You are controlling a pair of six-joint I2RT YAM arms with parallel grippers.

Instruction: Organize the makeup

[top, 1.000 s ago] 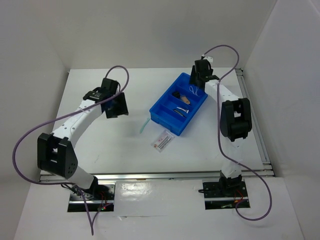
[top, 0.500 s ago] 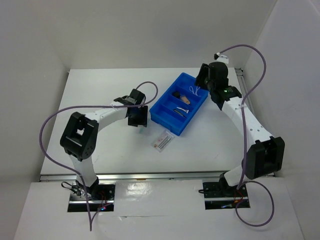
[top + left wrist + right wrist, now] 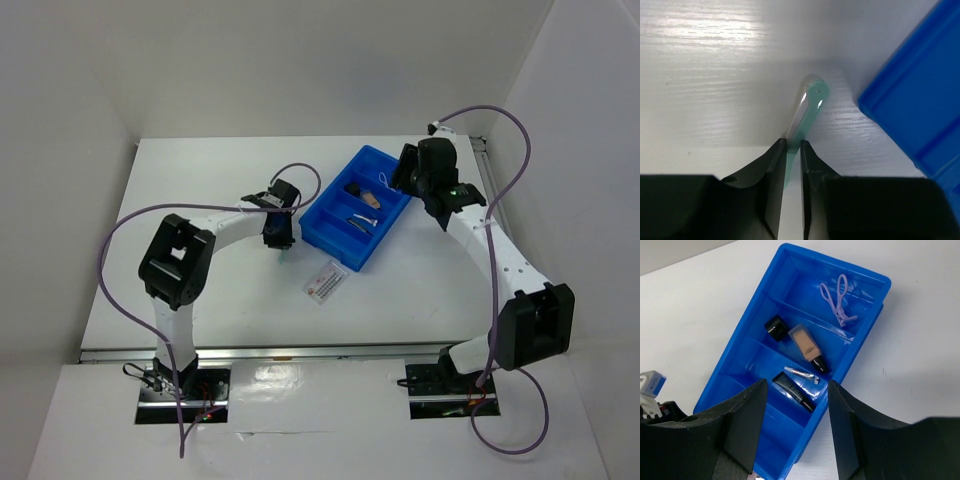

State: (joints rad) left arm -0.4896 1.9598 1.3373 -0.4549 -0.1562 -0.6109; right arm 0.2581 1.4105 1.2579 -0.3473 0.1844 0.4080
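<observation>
- The pale green stick [image 3: 810, 102] lies flat on the table [image 3: 710, 70] at the centre of the left wrist view. It sits just beside the outer wall of the blue tray [image 3: 920, 100] at the right edge, and I see no contact between them.
- My left end effector [image 3: 793, 146] straddles the stick's near part, the jaws standing narrow on either side of it. I cannot tell whether the pads are actually pressing on it.
- My worry is the grip. The stick looks thin, flat and slick, and it is caught near one end, so on a lift it could pivot, droop or slide out.
- The tray wall is close, so a swing to the right could knock the free end against it.
- The stick is translucent and glossy, with a rounded far end and a tiny hole in it.
- In the right wrist view the tray already holds a lilac looped tool [image 3: 837, 297] in its top compartment. A small dark round piece [image 3: 774, 326] and a tan-and-black tube [image 3: 809, 347] lie lower down, and a black tube [image 3: 795, 390] sits below those.
- A white packet [image 3: 327, 281] with red print lies on the table near the tray's lower corner in the top view.
- My right end effector [image 3: 796, 390] hangs above the tray, jaws wide apart and empty. If I bring the stick over, both arms could crowd the tray.
</observation>
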